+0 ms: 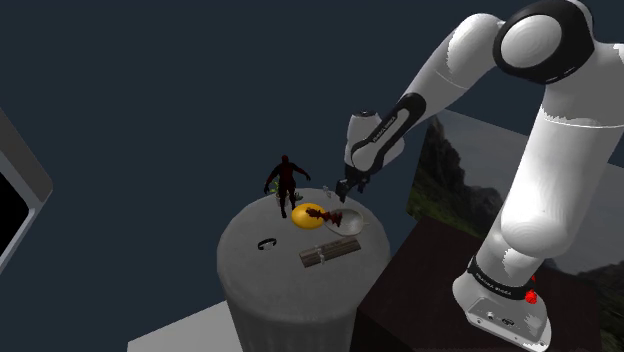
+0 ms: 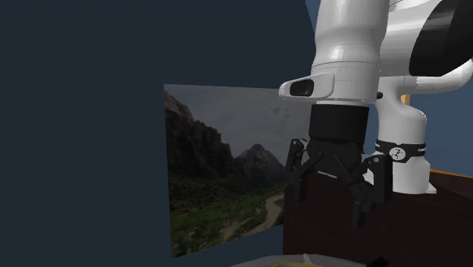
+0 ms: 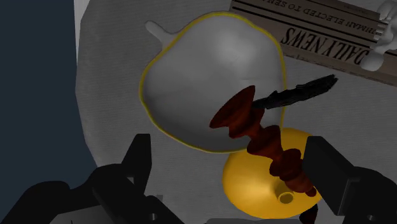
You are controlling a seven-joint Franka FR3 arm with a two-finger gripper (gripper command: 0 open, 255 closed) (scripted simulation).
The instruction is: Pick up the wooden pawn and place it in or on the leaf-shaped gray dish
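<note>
Hovering with tool (image 3: 230,149) spread wide, gripping nothing. Spotting the dark-brown pawn (image 3: 264,137) tilted across the rim of the gray leaf dish (image 3: 191,76) (base over it, head over a yellow round thing (image 3: 254,184)). Open tabletop (image 3: 108,76) beside.

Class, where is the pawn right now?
In the wrist view the pawn lies on its side, base over the edge of the gray dish, head over the yellow object beside it.

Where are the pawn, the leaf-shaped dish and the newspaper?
Pawn (image 3: 264,141): wrist view, on the middle of its ribbed stem.
Leaf-shaped dish (image 3: 203,63): wrist view, on its bare grey hollow.
Newspaper (image 3: 324,46): wrist view, on the DAILY NEWS heading.
</note>
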